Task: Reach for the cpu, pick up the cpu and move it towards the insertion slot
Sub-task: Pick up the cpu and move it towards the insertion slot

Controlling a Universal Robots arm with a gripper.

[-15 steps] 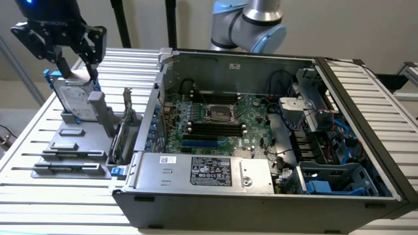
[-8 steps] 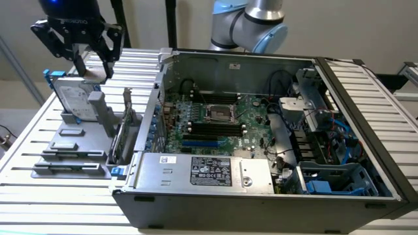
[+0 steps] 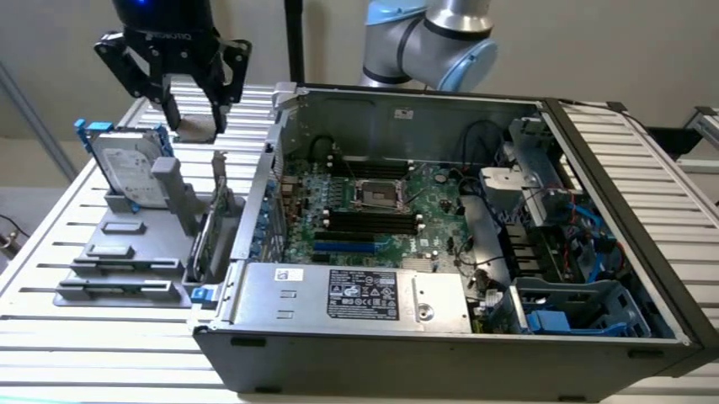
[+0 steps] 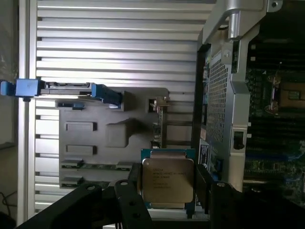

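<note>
The gripper (image 3: 198,116) hangs over the grey holder (image 3: 118,229) outside the computer case (image 3: 450,341), its jaws closed on the cpu (image 4: 167,183), well apart from the insertion slot (image 3: 376,195). The chip looks light, stiff and likely delicate, best pinched by its edges.

cpu (image 4: 167,183): silver top, green rim
insertion slot (image 3: 378,195): silver frame, dark centre
hard drive (image 3: 121,164): silver, blue rails
table (image 3: 101,345): ribbed silver

Hard drive (image 3: 121,164) stands in grey holder (image 3: 118,252) beside open case (image 3: 450,358).
</note>
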